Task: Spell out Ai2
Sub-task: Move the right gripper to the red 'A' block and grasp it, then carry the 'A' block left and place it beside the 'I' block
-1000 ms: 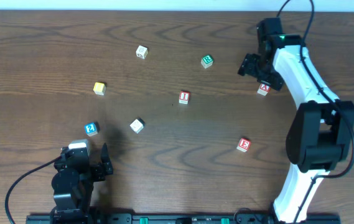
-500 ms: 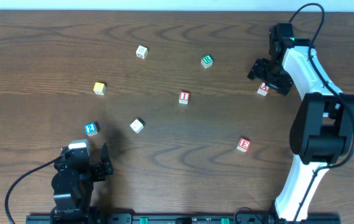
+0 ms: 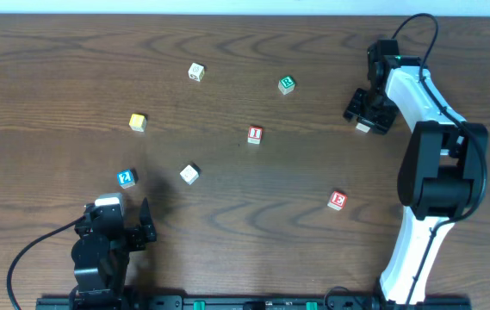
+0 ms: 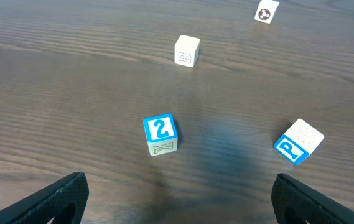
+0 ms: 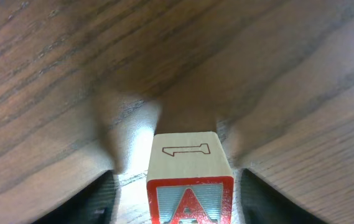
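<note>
— Shifted slightly toward the near edge and dropped since a second ago: right hand (image 3: 367, 115) no longer hanging beside the A block (image 5: 189, 180) but planted over it.

— Confirming from the wrist view. Seeing that block upright on the bench (image 3: 253, 241), red A toward the lens, set between the two fingers (image 5: 99, 200). Fingers apart, a bright sliver of wood showing on one side. So straddling, not clamped yet.

— Reads as lining up the grab on the first letter. Nothing spelled so far, though. Spotting the i block (image 3: 255, 134) mid-bench and the 2 block (image 3: 126, 178) well off to the left, none of the three touching.

— And the left hand (image 4: 178, 199)?

— Parked at the near left, fingers spread wide, holding nothing. Looking straight at the 2 block just ahead, with a blue P block (image 4: 298, 142) off to one side.

— Checking room now. Plenty of bare wood low and central, between the P block and the red block (image 3: 338, 200). Looks like a fair spot for a row.

— Tighter around the A block: up in the far right quarter, with the right arm's own links crowding the outer side. Probably worth lifting straight up before swinging inward, and minding the green block (image 3: 287, 83) on any path leftward along the back.
</note>
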Controlling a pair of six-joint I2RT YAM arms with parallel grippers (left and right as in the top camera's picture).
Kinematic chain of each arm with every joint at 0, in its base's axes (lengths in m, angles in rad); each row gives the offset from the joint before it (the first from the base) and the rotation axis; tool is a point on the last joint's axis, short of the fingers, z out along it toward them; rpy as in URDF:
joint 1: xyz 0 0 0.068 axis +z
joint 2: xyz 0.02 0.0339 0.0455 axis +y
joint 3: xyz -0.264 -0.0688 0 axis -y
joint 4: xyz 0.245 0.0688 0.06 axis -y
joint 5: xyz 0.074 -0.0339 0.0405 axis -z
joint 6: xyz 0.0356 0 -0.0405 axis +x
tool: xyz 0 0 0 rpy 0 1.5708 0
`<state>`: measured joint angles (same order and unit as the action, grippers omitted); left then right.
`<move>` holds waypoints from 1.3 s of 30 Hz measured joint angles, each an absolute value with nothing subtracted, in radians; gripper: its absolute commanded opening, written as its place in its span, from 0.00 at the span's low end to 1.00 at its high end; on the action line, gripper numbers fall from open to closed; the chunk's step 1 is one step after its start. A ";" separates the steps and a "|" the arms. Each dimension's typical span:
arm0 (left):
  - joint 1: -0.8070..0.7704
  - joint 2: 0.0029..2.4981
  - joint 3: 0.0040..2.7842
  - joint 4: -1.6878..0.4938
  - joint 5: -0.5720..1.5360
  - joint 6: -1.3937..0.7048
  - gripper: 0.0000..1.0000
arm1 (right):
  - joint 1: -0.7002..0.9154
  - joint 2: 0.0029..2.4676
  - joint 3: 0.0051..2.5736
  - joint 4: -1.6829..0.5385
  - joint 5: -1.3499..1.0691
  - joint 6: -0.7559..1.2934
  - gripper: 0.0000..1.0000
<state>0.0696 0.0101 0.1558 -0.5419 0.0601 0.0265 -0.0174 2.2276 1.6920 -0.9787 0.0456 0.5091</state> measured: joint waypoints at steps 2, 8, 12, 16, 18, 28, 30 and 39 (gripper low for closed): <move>0.070 0.010 0.156 -0.542 0.060 0.027 0.96 | -0.017 2.228 1.692 -0.979 0.044 0.510 0.49; 0.070 0.010 0.156 -0.542 0.060 0.027 0.95 | -0.017 2.228 1.692 -0.979 0.043 0.509 0.38; 0.070 0.010 0.156 -0.542 0.060 0.027 0.95 | -0.017 2.228 1.692 -0.979 0.042 0.507 0.36; 0.070 0.010 0.156 -0.542 0.060 0.027 0.95 | -0.017 2.228 1.692 -0.979 0.041 0.494 0.31; 0.070 0.010 0.156 -0.542 0.060 0.027 0.95 | -0.017 2.228 1.692 -0.979 0.041 0.484 0.30; 0.070 0.010 0.156 -0.542 0.060 0.027 0.96 | 0.002 2.250 1.874 -1.131 0.041 0.427 0.13; 0.070 0.010 0.156 -0.542 0.060 0.027 0.95 | 0.038 2.252 2.006 -1.183 0.046 0.424 0.04; 0.070 0.010 0.156 -0.542 0.060 0.027 0.95 | 0.404 2.254 2.222 -1.198 0.039 0.537 0.02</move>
<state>0.0696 0.0101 0.1558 -0.5419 0.0601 0.0265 0.4038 2.2543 2.2223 -1.1984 0.0387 0.5369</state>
